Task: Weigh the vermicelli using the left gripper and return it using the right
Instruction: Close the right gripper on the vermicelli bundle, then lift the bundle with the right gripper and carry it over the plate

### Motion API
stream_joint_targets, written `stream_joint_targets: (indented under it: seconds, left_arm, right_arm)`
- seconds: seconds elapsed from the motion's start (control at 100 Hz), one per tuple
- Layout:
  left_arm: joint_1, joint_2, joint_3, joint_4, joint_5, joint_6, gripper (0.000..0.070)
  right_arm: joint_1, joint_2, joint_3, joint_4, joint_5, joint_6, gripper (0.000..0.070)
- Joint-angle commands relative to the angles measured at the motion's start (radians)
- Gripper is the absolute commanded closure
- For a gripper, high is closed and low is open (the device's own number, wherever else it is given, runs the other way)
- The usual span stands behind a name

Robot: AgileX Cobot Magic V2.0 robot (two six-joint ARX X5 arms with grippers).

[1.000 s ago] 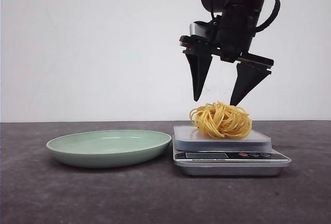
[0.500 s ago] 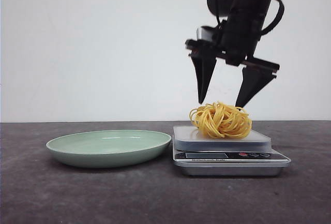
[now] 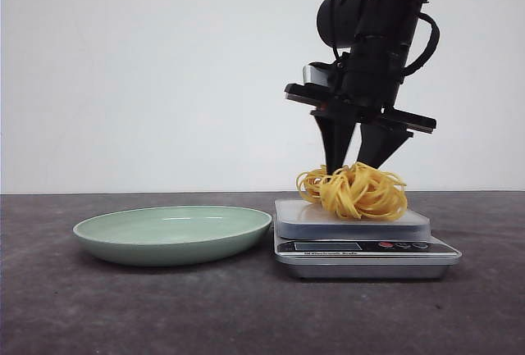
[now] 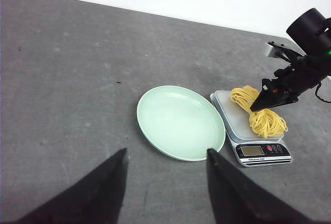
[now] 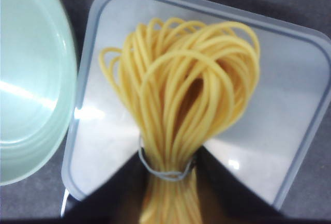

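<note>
Vermicelli [image 5: 178, 105] pinched in right claw [image 5: 168, 175], strands running lengthwise between fingers.

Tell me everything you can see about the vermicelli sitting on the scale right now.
The vermicelli is a round nest of thin, glossy yellow strands looped over one another. It sits on the silver platform of the kitchen scale, beside the pale green plate but not touching it. The right wrist view shows the loops fanned out and gathered into a tight bundle with a thin ring around them. The right end effector is shut on that bundle, its two black fingers pinching the strands from either side.
</note>
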Motion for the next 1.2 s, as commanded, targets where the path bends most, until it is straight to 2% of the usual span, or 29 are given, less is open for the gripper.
stream_joint_targets:
  seconds: [0.0,0.29,0.69,0.93,1.04,1.19]
  left_arm:
    - [-0.004,0.003,0.013,0.008,0.0,0.003,0.0427]
    - [-0.004,0.003,0.013,0.008,0.0,0.003,0.0427]
    - [-0.004,0.003,0.013,0.008,-0.001,0.002,0.0427]
    - [-0.004,0.003,0.013,0.016,-0.001,0.002,0.0427]
    - [-0.004,0.003,0.013,0.015,0.0,0.003,0.0427]
    - [-0.004,0.003,0.013,0.012,0.0,0.003,0.0427]
  right_arm:
    - [0.01,0.014,0.022,-0.001,0.008,-0.007,0.07]
    - [0.025,-0.003,0.07,-0.003,0.03,-0.024,0.07]
    - [0.183,-0.014,0.354,-0.034,0.035,-0.044,0.07]
    - [0.296,-0.013,0.38,0.099,0.038,-0.007,0.07]
    - [0.337,-0.003,0.38,0.168,0.069,0.0,0.07]
    - [0.348,0.027,0.38,0.17,0.079,0.036,0.07]
